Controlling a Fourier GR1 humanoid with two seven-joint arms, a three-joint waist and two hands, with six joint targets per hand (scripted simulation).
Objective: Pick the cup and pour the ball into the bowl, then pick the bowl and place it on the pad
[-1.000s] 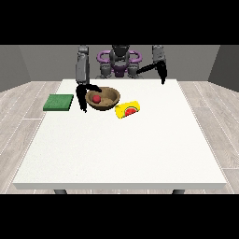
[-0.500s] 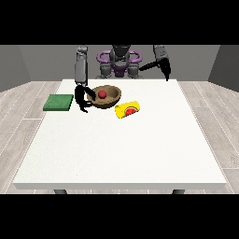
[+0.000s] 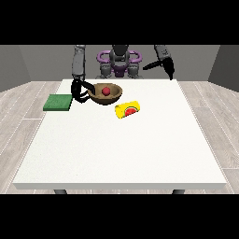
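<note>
Now, by parts:
Bowl (image 3: 106, 94): brown, upright, far side of the white bench (image 3: 121, 149), left of centre in the front view; its underside seems slightly clear of the bench surface, though that is hard to judge.
Ball (image 3: 106, 91): red, lying inside the bowl.
Cup (image 3: 128, 109): yellow with a red and green mark on it, lying on its side on the bench, just beside the bowl toward the camera and to the right.
Pad (image 3: 59, 102): green, flat at the bench's left edge, near the bowl but apart from it.
Robot hand at the view's left (image 3: 80, 90): black, fingers curled onto the bowl's left rim, gripping it.
Robot hand at the view's right (image 3: 168, 69): raised above the bench's far right corner, holding nothing; whether its fingers are spread or curled cannot be told.
</note>
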